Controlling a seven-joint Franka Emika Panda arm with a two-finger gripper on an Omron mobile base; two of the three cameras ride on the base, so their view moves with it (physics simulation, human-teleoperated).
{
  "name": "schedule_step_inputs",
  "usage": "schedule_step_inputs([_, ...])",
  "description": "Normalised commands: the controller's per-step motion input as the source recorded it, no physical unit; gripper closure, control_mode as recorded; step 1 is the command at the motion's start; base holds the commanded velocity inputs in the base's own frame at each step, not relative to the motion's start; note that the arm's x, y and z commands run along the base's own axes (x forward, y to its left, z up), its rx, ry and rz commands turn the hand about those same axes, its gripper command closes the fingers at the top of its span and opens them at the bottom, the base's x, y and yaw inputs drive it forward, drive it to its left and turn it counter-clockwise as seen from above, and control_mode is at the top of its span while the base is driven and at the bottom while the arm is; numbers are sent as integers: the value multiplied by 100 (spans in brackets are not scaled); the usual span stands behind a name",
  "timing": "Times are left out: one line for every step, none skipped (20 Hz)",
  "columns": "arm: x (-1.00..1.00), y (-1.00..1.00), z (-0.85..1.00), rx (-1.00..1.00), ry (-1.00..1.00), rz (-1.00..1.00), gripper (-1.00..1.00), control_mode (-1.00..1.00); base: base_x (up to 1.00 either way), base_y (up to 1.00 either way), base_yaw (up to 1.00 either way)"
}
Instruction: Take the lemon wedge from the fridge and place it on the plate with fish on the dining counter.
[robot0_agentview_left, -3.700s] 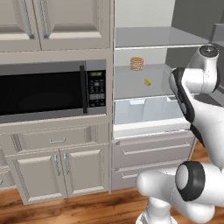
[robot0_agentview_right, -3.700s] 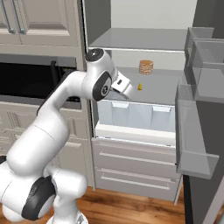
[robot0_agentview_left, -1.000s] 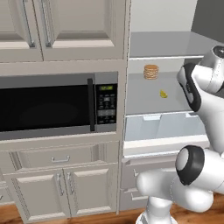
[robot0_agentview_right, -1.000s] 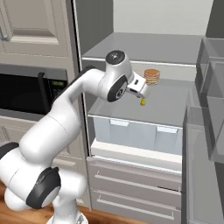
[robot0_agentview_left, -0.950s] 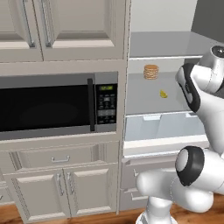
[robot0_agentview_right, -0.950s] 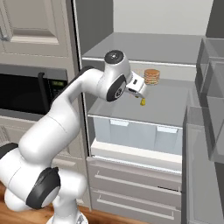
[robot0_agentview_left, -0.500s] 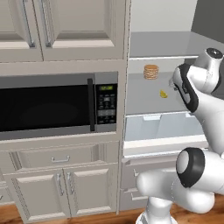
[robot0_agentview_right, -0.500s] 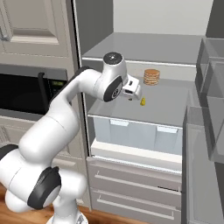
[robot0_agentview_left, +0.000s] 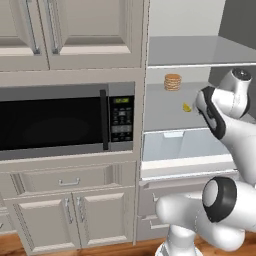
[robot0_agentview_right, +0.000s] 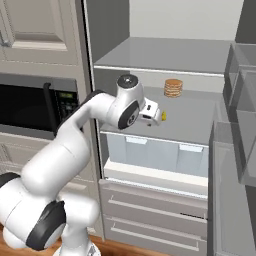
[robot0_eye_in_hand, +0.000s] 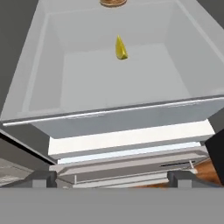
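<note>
Open fridge (robot0_agentview_right: 150, 55): on middle shelf (robot0_agentview_right: 200, 120), lemon wedge (robot0_eye_in_hand: 121, 48) and tan disc stack (robot0_agentview_right: 173, 88); jaws spread wide, empty, short of wedge

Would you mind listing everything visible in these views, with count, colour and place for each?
lemon wedge: one, bright yellow, lying on the open fridge's middle shelf, apart from the stack.
stack of flat discs: one, tan, at the back of the same shelf.
fridge: one, light grey, door open, grey shelves above, clear bins below the shelf, drawers lower down.
door bins: translucent grey, on the open door at the right.
microwave: one, black-fronted, built in left of the fridge.
cabinets: beige, above and below the microwave.
floor: wood brown.
arm: one, white with dark joints, reaching toward the shelf.
gripper: one, open, in front of the lemon wedge, holding nothing.
</note>
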Motion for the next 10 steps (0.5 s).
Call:
schedule_step_inputs([36,-13,-34,-4,-4,0,-100,-100,0,0,0])
schedule_step_inputs([55,-19,-28,-3,-3,0,-100,-100,0,0,0])
schedule_step_inputs([61,-19,-23,-2,-2,0,-100,-100,0,0,0])
schedule_step_inputs([65,-21,-19,-2,-3,0,-100,-100,0,0,0])
schedule_step_inputs([65,-25,-14,-1,-4,0,-100,-100,0,0,0])
schedule_step_inputs([71,-19,-15,0,0,0,-100,-100,0,0,0])
schedule_step_inputs([74,-26,-6,0,0,0,-100,-100,0,0,0])
schedule_step_inputs([76,-26,-6,0,0,0,-100,-100,0,0,0])
schedule_step_inputs([77,-25,-5,0,0,0,-100,-100,0,0,0])
schedule_step_inputs([76,-23,-1,0,0,0,-100,-100,0,0,0])
